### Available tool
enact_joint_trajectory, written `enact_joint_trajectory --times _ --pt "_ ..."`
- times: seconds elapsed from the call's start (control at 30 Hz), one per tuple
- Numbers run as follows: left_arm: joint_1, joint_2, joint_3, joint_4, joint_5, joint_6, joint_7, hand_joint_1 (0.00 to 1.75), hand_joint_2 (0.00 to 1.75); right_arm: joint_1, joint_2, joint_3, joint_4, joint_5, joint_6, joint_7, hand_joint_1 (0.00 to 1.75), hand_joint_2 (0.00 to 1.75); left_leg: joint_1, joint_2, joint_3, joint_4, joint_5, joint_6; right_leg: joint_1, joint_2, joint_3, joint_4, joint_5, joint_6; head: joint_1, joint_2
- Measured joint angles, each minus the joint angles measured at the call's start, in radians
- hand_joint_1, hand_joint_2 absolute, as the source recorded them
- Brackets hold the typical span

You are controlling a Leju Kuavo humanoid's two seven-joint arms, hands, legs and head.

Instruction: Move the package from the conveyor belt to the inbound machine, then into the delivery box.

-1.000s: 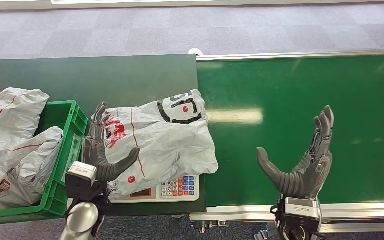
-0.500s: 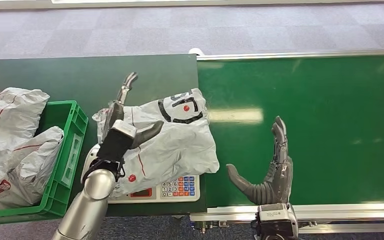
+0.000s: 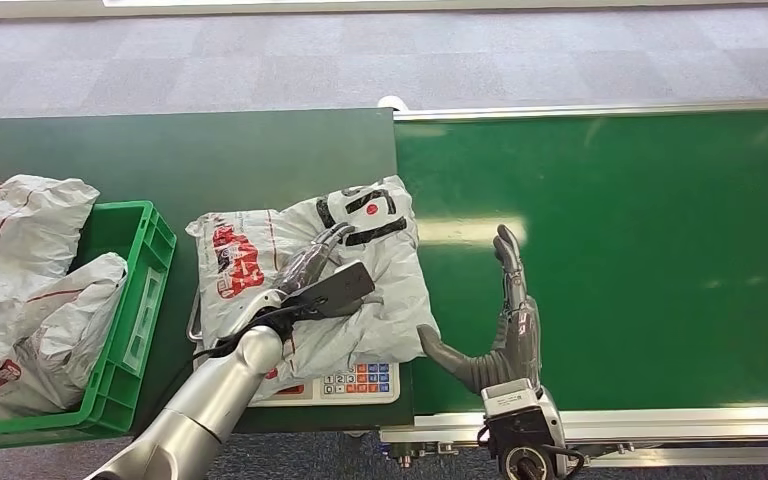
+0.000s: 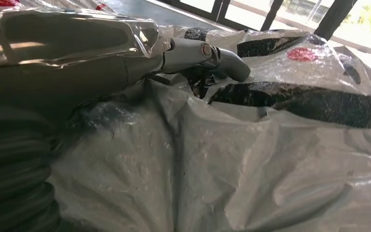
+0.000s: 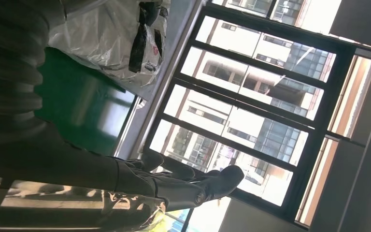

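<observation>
Head view: crumpled grey-white package (image 3: 360,265)

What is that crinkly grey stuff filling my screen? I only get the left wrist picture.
Observer: It is a grey package lying on a scale with coloured keys.
Operator: Is the robot holding it?
Observer: The left hand lies across its top; I cannot tell whether the fingers grip it.
Operator: Where is the other hand?
Observer: The right hand stands open over the green conveyor belt, just beside the package.
Operator: Where does the package go next?
Observer: Probably into the green crate on the robot's left, which already holds grey bags.
</observation>
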Motion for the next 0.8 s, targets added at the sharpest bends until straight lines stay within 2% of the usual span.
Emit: enact_joint_trajectory --times 0.03,0.23,0.47,0.6,0.7,0.8 --pt "-0.012 -0.002 0.001 0.022 -0.001 -0.010 0.001 1.66 1.75 -0.006 0.001 0.002 0.008 -0.002 0.000 0.000 0.00 1.75 0.000 0.000 0.000 0.000 0.000 0.000 0.000 0.000 0.001 0.000 0.000 0.000 0.000 0.000" --pt "-0.059 -0.011 0.015 0.102 0.023 -0.029 -0.013 1.64 1.75 -0.023 0.006 0.009 0.030 -0.008 0.000 0.007 0.00 1.75 0.000 -0.001 0.006 0.000 0.000 0.000 0.000 -0.001 0.007 0.000 0.000 0.000 0.000 0.000" --pt "-0.058 -0.016 0.063 0.109 0.112 0.019 -0.082 1.68 1.75 -0.025 0.006 0.010 0.034 -0.010 -0.001 0.014 0.00 1.75 0.000 -0.001 0.007 0.000 0.000 0.000 0.000 -0.001 0.008 0.000 0.000 0.000 0.000 0.000" --pt "-0.009 -0.022 0.099 0.037 0.194 0.151 -0.207 1.72 1.75 -0.023 0.006 0.009 0.034 -0.011 -0.008 0.016 0.00 1.75 0.000 0.000 0.006 0.000 0.000 0.000 0.000 0.000 0.006 0.000 0.000 0.000 0.000 0.000" --pt "0.052 -0.022 0.110 -0.097 0.253 0.297 -0.305 1.72 1.75 -0.019 0.006 0.008 0.034 -0.011 -0.014 0.016 0.00 1.75 0.000 0.000 0.004 0.000 0.000 0.000 0.000 0.000 0.004 0.000 0.000 0.000 0.000 0.000" --pt "0.111 -0.015 0.103 -0.270 0.250 0.420 -0.344 1.71 1.75 -0.016 0.006 0.007 0.034 -0.013 -0.023 0.015 0.00 1.75 0.000 0.000 0.002 0.000 0.000 0.000 0.000 0.000 0.002 0.000 0.000 0.000 0.000 0.000"
